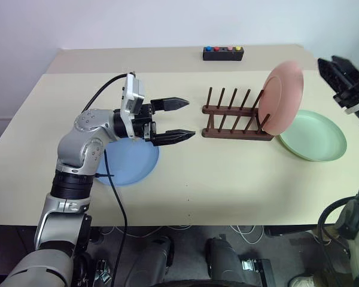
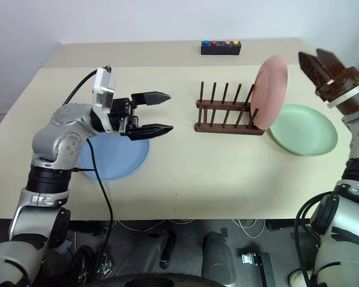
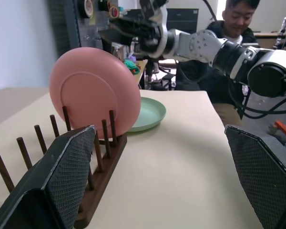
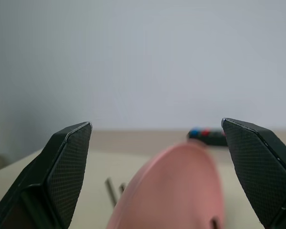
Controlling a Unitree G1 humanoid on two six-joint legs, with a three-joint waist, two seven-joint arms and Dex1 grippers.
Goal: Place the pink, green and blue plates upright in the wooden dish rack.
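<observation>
Left gripper (image 1: 179, 119): spread, empty; we see the blue plate (image 1: 131, 164) beneath it.
Right gripper (image 2: 314, 63): spread, just beside the racked pink plate (image 1: 282, 95).
Count: three plates, including the green plate (image 1: 314, 143); one dish rack (image 1: 236, 122).

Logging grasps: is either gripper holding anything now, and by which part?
Nothing. Left gripper and right gripper are both open and empty; the pink plate stands in the rack.

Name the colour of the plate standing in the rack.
Salmon pink plate; clearest in the left eye view.
</observation>
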